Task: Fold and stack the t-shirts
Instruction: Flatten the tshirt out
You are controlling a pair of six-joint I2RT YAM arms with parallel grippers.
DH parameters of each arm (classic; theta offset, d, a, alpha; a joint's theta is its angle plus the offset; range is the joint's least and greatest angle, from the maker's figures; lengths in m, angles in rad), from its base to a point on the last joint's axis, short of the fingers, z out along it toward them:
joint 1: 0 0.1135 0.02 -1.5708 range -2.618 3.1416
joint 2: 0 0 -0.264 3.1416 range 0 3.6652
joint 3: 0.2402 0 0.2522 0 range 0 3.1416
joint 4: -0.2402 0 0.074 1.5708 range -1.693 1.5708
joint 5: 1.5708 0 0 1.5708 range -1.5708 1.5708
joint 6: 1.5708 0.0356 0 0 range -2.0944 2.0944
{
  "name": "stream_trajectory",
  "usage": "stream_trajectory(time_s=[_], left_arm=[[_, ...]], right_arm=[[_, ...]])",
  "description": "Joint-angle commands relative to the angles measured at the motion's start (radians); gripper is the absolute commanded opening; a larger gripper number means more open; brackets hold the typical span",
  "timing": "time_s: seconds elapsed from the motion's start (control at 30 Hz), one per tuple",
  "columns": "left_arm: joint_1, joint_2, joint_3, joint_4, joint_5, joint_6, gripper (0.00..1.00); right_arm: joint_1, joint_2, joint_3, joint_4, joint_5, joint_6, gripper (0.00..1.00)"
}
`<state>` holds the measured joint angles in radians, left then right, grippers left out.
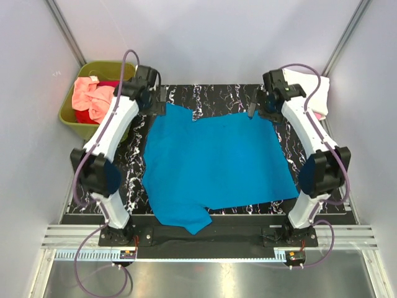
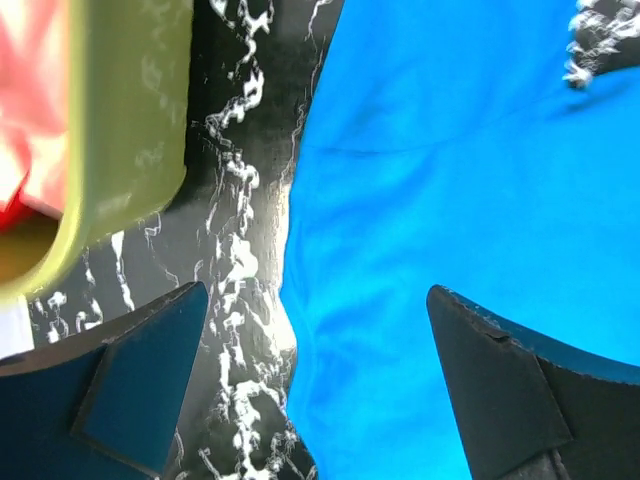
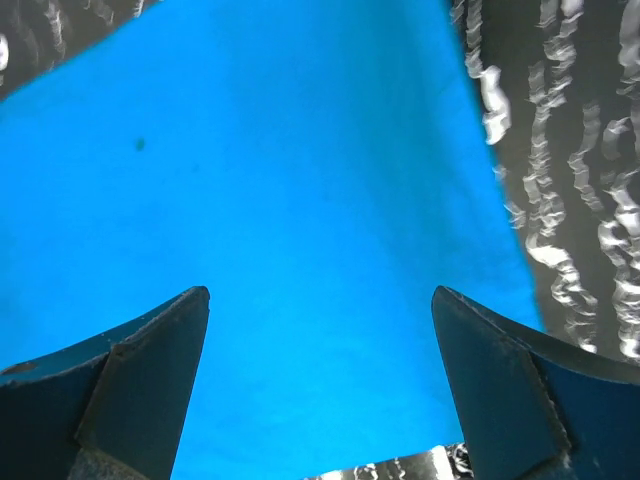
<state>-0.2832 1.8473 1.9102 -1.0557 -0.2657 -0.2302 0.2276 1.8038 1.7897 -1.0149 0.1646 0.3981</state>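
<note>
The blue shirt (image 1: 217, 161) is laid flat on the mat (image 1: 211, 96), longer left to right. Its far corners are found just below the left gripper (image 2: 315, 300) and right gripper (image 3: 320, 295). Both are seen wide open, empty.

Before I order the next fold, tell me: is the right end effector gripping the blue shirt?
No: the right end effector is open above the blue t-shirt, holding nothing.

- A bright blue cloth t-shirt (image 1: 217, 161) lies spread on the black marbled table mat (image 1: 214, 96), covering its middle, with one sleeve at the near edge.
- An olive-green plastic tub (image 1: 69, 119) stands beyond the mat's far left corner, with salmon-peach cloth shirts (image 1: 93, 99) heaped in it.
- A cream-white cloth shirt (image 1: 309, 84) lies by the mat's far right corner.
</note>
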Motion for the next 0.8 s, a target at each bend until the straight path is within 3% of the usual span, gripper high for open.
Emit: stream_trajectory(time_s=[0.0,0.13,0.27,0.53,0.77], left_arm=[[-0.036,-0.111,-0.232,0.052,0.028,-0.073,0.99],[-0.086,-0.241,-0.476,0.158,0.089,-0.152,0.99],[-0.100,-0.238,-0.638,0.256,0.151,-0.188,0.99],[-0.096,-0.010,-0.606,0.313,0.103,-0.192,0.99],[-0.047,0.160,-0.475,0.309,0.088,-0.159,0.99]], right_arm=[[0.013,-0.007,-0.154,0.104,-0.124,0.005,1.00],[0.015,-0.069,-0.286,0.182,-0.198,0.001,1.00],[0.016,-0.035,-0.300,0.180,-0.188,-0.013,1.00],[0.015,0.156,-0.208,0.180,-0.200,0.002,1.00],[0.004,0.388,-0.005,0.118,-0.168,0.004,1.00]])
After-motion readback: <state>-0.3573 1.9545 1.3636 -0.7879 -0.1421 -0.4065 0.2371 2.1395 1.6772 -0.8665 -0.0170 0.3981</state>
